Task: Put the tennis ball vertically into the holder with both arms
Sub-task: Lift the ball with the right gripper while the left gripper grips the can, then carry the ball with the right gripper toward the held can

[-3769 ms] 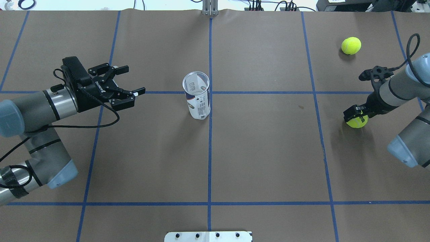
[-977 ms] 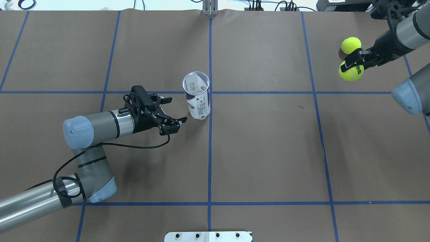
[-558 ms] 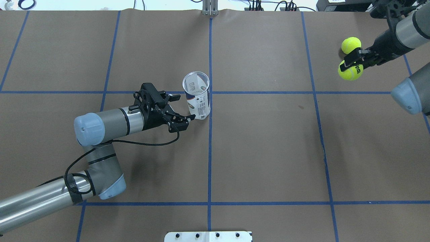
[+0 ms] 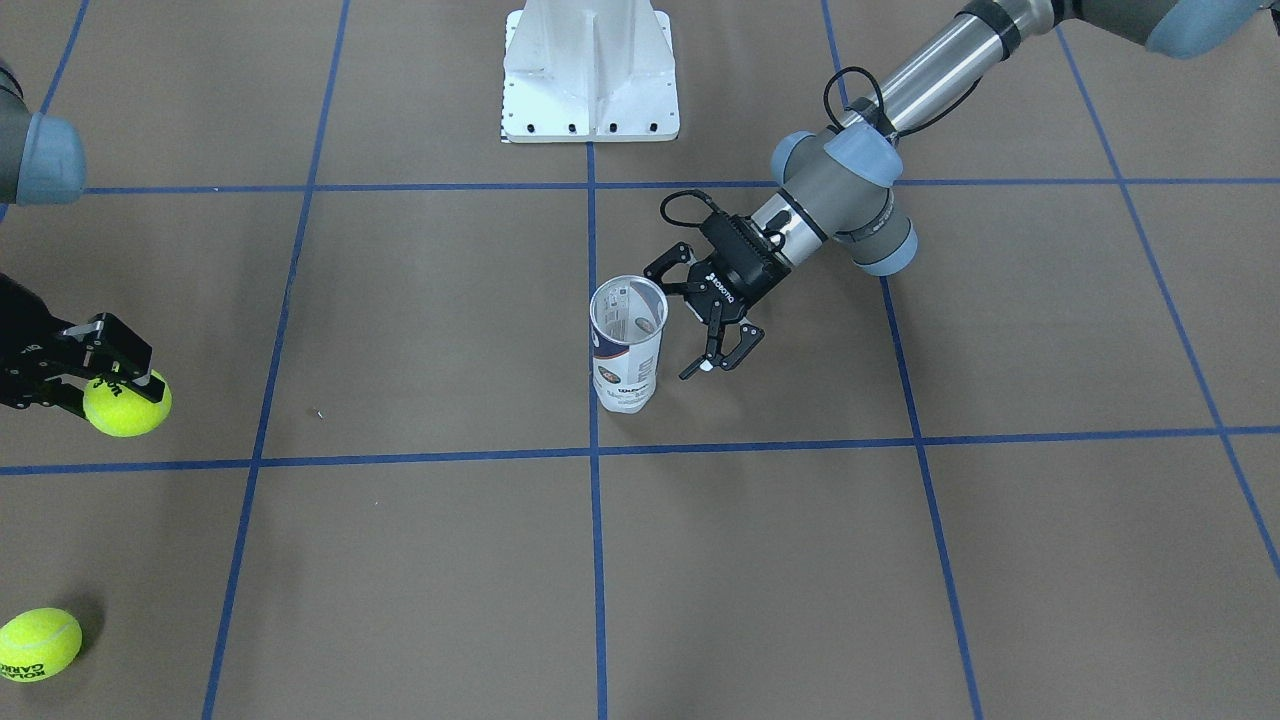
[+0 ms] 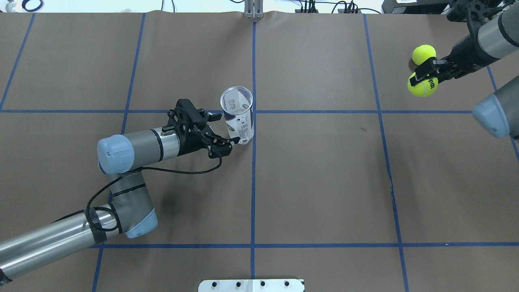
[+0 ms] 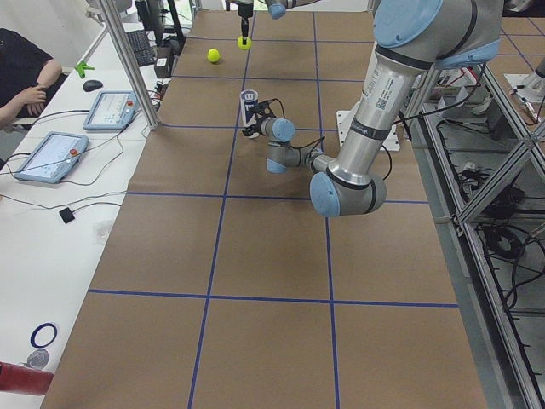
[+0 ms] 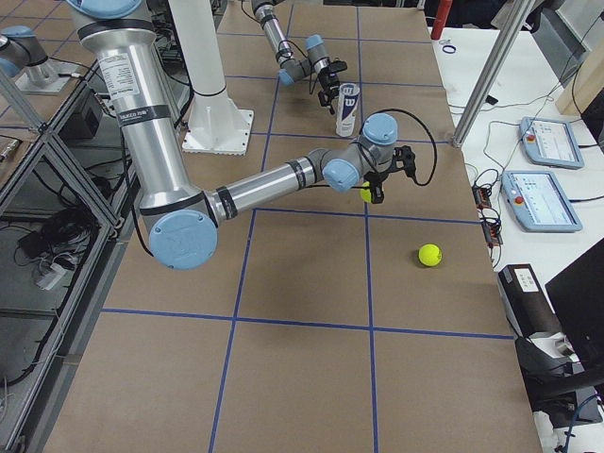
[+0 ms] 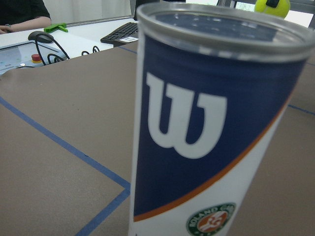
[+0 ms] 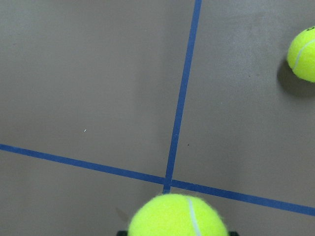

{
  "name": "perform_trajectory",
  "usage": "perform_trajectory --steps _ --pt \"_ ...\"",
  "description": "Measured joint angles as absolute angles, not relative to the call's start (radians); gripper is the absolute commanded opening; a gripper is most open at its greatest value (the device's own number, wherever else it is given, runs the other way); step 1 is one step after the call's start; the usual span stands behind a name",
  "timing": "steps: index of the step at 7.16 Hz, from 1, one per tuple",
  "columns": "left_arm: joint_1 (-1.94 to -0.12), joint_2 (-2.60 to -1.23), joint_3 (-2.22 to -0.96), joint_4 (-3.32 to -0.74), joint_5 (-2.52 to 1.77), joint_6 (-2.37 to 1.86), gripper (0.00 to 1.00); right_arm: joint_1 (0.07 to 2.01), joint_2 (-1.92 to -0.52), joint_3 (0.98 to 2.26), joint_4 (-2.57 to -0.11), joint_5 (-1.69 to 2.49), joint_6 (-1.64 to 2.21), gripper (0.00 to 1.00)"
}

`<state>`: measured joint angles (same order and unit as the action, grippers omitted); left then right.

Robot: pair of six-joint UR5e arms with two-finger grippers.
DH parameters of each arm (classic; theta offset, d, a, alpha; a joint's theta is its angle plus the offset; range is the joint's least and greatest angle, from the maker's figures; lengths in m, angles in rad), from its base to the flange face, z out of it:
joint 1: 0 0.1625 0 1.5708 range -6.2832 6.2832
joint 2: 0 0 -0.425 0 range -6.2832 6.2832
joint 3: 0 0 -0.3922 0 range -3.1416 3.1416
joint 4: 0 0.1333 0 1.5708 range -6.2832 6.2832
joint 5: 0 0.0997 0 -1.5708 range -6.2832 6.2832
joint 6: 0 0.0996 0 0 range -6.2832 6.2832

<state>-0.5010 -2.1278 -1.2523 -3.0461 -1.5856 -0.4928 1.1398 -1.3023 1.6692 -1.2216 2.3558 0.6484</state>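
The left gripper (image 5: 228, 129) has crept closer to the holder (image 5: 240, 121), and its fingers are spread wide at the can's side, not clamping it. The holder stands upright just left of the overhead view's centre. At upper right, the right gripper (image 5: 421, 78) pinches a tennis ball (image 5: 421, 87), with a second ball (image 5: 424, 54) just above it in the frame.

Bright and even throughout, lit diffusely from overhead, with soft shadows on the matte table (image 5: 324, 182) beneath the left arm (image 5: 138, 146) and beside the loose tennis ball (image 9: 302, 54). Sharp in all fixed views; soft and slightly out of focus at close range on the holder (image 8: 206, 123) in the left wrist view, with blurred background.
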Motion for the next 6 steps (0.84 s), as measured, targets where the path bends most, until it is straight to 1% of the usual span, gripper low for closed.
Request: perform_trajectory --steps 6 --pt "-0.483 -2.175 -1.219 -3.045 -1.545 -0.494 0.99 1.14 -1.302 1.667 -1.221 2.356 0.649 0.0"
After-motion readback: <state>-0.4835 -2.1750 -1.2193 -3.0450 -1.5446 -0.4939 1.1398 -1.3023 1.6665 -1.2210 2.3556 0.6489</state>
